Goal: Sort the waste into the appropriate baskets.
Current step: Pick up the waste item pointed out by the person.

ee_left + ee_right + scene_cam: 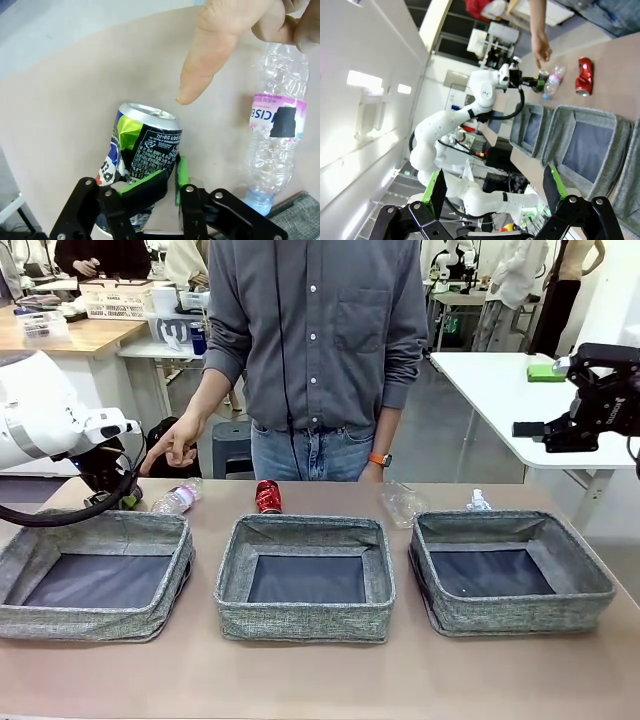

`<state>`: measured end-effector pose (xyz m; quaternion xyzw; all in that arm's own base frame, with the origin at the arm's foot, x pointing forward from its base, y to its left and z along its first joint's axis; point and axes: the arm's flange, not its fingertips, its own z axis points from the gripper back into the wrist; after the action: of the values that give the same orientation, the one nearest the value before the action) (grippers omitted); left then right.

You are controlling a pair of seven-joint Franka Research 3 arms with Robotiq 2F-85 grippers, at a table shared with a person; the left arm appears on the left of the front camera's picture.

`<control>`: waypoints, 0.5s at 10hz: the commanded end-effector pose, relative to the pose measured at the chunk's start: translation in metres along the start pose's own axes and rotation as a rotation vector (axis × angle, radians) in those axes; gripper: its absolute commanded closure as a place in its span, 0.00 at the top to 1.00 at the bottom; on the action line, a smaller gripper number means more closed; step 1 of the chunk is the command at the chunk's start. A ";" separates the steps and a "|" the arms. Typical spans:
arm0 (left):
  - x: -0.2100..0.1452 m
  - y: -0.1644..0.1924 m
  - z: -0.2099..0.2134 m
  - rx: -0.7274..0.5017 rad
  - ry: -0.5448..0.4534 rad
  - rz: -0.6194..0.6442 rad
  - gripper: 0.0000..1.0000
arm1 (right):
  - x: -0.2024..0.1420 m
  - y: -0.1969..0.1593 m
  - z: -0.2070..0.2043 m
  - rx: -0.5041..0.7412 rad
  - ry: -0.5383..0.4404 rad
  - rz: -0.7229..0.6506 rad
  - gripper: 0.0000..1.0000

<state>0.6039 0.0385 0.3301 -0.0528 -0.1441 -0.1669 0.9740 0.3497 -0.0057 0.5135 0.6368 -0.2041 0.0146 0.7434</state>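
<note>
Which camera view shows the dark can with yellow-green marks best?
The left wrist view: the dark can stands close up, print legible, under one of the left end effector's fingers. In the front view the left arm largely hides it; in the right wrist view it is tiny and far off.

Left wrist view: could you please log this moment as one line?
left gripper: nearly closed, one finger over dark can | right gripper: open, raised | person's hand: pointing at can | bottle: lying beside can
</note>
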 end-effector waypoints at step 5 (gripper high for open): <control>-0.007 -0.006 0.006 0.028 0.000 0.002 0.00 | 0.003 0.004 -0.002 0.018 -0.010 -0.011 1.00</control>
<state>0.6001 0.0380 0.3312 -0.0524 -0.1434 -0.1675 0.9740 0.3497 -0.0057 0.5135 0.6368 -0.2041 0.0146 0.7434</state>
